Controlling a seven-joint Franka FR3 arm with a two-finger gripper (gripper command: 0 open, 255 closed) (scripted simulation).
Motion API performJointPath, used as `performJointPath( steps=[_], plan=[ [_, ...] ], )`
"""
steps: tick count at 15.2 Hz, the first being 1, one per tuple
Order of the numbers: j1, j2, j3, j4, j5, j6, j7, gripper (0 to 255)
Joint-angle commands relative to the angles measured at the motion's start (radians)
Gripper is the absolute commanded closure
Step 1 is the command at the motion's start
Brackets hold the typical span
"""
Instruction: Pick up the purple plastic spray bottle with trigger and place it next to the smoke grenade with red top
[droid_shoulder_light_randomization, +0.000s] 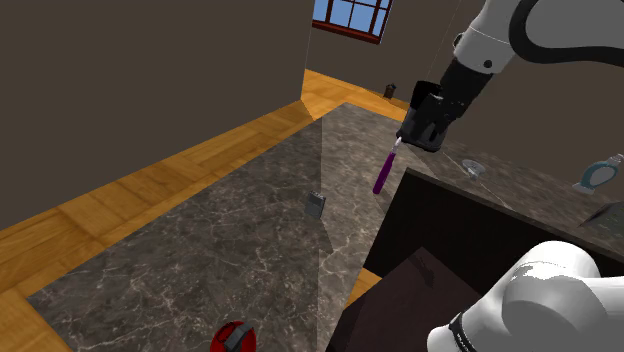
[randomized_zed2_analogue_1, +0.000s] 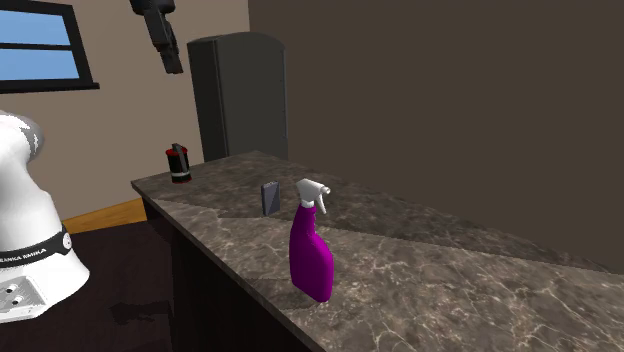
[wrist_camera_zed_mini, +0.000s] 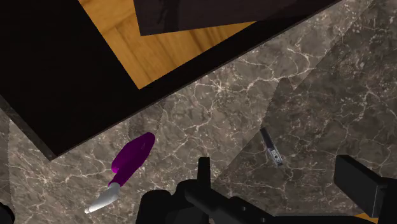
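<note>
The purple spray bottle (randomized_zed2_analogue_1: 311, 262) with a white trigger head stands upright near the edge of the dark marble counter (randomized_zed2_analogue_1: 450, 290). It also shows in the shoulder view (droid_shoulder_light_randomization: 381, 175) and the wrist view (wrist_camera_zed_mini: 132, 159). The smoke grenade (randomized_zed2_analogue_1: 179, 163), dark with a red top, stands at the counter's far end in the second exterior view, and at the near end in the shoulder view (droid_shoulder_light_randomization: 235, 338). My black gripper (droid_shoulder_light_randomization: 418, 128) hangs open high above the counter (randomized_zed2_analogue_1: 170, 55), above and a little to the side of the bottle, holding nothing. One finger (wrist_camera_zed_mini: 361, 184) stands wide of the middle.
A small grey flat object (droid_shoulder_light_randomization: 315, 204) stands on the counter between bottle and grenade (randomized_zed2_analogue_1: 270, 197). The dark stand (droid_shoulder_light_randomization: 450, 240) borders the counter. A tall dark fridge (randomized_zed2_analogue_1: 240, 95) stands behind the counter's far end. Small items (droid_shoulder_light_randomization: 603, 175) sit on a surface at the shoulder view's right.
</note>
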Motion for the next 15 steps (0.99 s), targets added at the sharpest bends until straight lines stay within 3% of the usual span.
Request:
performJointPath(
  steps=[1,15],
  plan=[
    [0.000,0.000,0.000,0.000,0.000,0.000,0.000,0],
    [-0.079,0.538,-0.191,0.262,0.067,0.122,-0.014,0]
  ],
)
